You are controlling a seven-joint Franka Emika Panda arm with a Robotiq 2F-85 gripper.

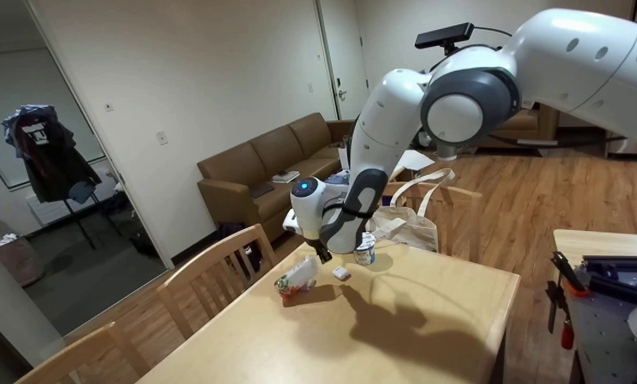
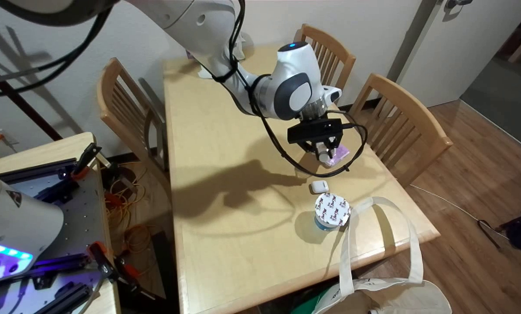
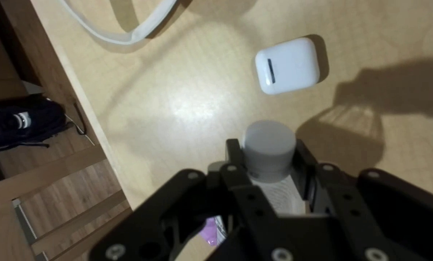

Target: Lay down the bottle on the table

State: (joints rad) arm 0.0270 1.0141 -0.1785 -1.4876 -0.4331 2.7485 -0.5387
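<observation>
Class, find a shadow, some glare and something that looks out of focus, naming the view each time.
Both exterior views: the arm casts a dark shadow across the table; wrist view: glare whitens part of the table, and the bottle looks softer than the white case.

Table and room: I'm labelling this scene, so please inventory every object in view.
Table: one, light wood, mid-scene
Bottle: one, pale, tilted in gripper
Flat item: one, purple, by the bottle
Case: one, white, on the table
Tub: one, white and blue, beside the case
Bag: one, cream, at table's end
Chairs: three per exterior view, light wood, around table
Sofa: at least one, brown, beyond table
Clothes: uncounted, dark, next room
Bin: one, pinkish, next room
Bundle: one, dark blue, on floor
Bench: one, grey and wood, beside table
Clutter: uncounted, mixed, on sofa, bench, floor
Base: one, white, on bench
Arm: one, white and grey, over table
Gripper: one, black, shut on bottle
</observation>
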